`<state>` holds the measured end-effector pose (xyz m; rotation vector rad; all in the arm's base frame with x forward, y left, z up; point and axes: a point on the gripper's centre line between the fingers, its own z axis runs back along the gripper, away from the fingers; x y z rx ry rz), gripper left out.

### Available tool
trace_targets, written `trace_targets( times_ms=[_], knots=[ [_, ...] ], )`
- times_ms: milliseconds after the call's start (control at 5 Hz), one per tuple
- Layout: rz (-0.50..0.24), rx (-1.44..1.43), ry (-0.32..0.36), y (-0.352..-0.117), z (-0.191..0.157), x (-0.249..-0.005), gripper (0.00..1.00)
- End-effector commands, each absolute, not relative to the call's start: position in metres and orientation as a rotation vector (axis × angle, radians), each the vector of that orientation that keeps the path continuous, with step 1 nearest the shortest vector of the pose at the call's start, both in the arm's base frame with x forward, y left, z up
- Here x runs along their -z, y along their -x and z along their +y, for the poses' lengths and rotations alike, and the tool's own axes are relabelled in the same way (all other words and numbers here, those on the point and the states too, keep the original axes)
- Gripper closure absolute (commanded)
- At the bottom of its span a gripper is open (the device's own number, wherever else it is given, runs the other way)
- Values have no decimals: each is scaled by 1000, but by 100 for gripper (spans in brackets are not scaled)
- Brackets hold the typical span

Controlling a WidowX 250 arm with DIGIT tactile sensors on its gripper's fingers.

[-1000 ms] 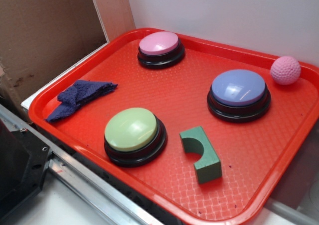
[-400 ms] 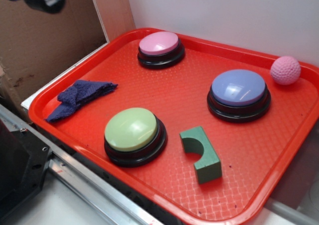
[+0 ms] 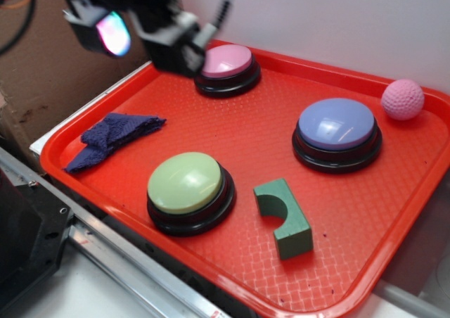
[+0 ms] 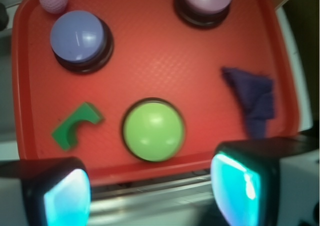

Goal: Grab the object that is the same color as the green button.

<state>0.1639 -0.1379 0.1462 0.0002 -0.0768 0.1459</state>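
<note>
So, nearest the front of the red tray [image 3: 365,276] sits the dark green arch block [image 3: 283,217] – lying flat, nothing touching it, just beside the green button [image 3: 188,190]. A purple cloth [image 3: 112,136] lies at the tray's left edge. Further back are the lavender-blue button [image 3: 337,131], the pink button [image 3: 226,68] and a pink ball [image 3: 403,98]. The gripper [image 4: 150,191] hovers up by the far-left corner – fingers [image 4: 65,196] spread wide apart, holding nothing.
</note>
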Motion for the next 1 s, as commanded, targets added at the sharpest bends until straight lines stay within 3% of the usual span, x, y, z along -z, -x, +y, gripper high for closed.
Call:
trace_targets(
  times_ms=[0,800],
  knots=[
    [-139,-293,12,-185,-197,-105,0],
    [-149,-347,63,-220,-226,-37,0]
  ],
)
